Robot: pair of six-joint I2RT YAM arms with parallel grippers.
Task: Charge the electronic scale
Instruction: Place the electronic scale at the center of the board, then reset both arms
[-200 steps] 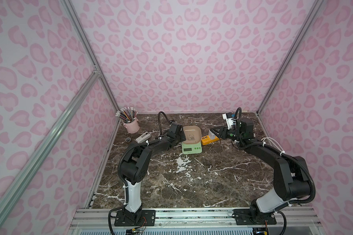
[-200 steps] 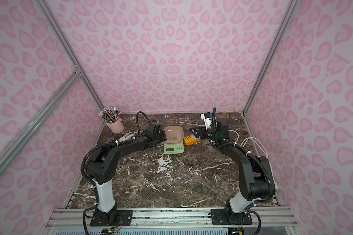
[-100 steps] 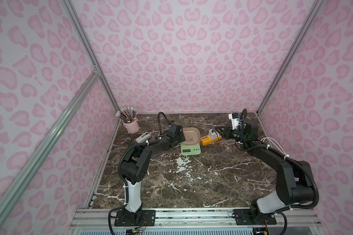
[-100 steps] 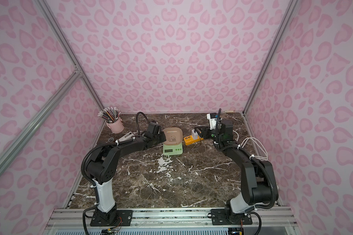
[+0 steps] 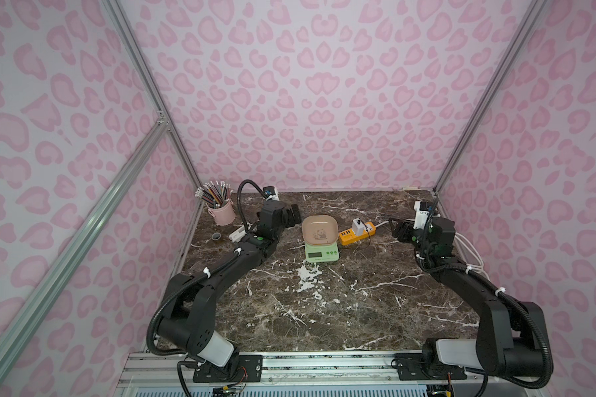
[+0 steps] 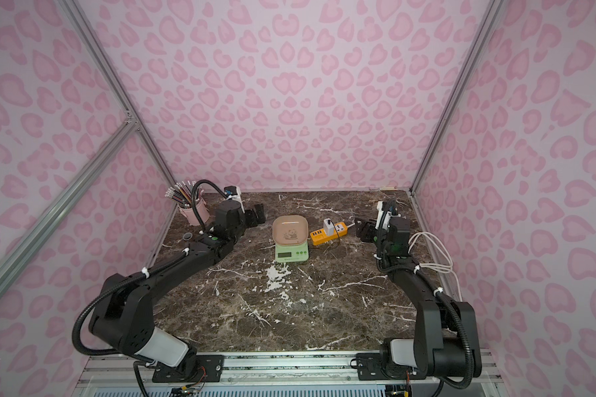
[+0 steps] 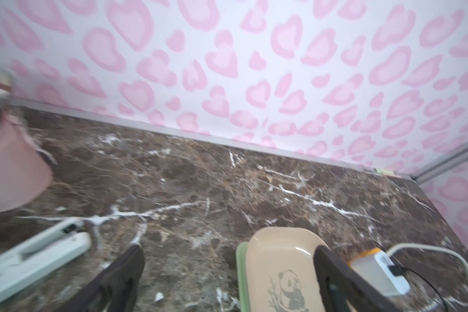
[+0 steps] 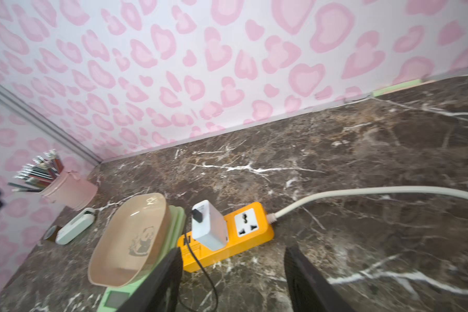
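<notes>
— What is seen to have changed since a second ago?

— The left gripper (image 5: 287,216) has been drawn back from the electronic scale (image 5: 321,253), and its jaws have been spread. The right gripper (image 5: 397,228) has been pulled away from the orange power strip (image 5: 346,236), toward the right edge of the worktop (image 5: 324,309).

— How is each gripper's state to be described?

— In the left wrist view the left gripper (image 7: 227,272) is shown wide open, with nothing held between its fingers (image 7: 125,278). In the right wrist view the right gripper (image 8: 233,278) is also shown open and empty, with bare marble seen in the gap.

— Where is the scale found?

— It is set toward the back edge, roughly midway between the left and right edges, in both top views (image 6: 291,254). Its beige tray (image 7: 281,259), marked with a panda, is carried on the green base. No gripper is touching it.

— What is placed around it?

— The power strip is laid just beside its right side, and a white charger (image 8: 210,229) is plugged into the strip. A black cable (image 8: 204,272) is led from the charger toward the front; its far end cannot be made out. A pink pencil cup (image 5: 222,213) is kept in the back left corner.
</notes>
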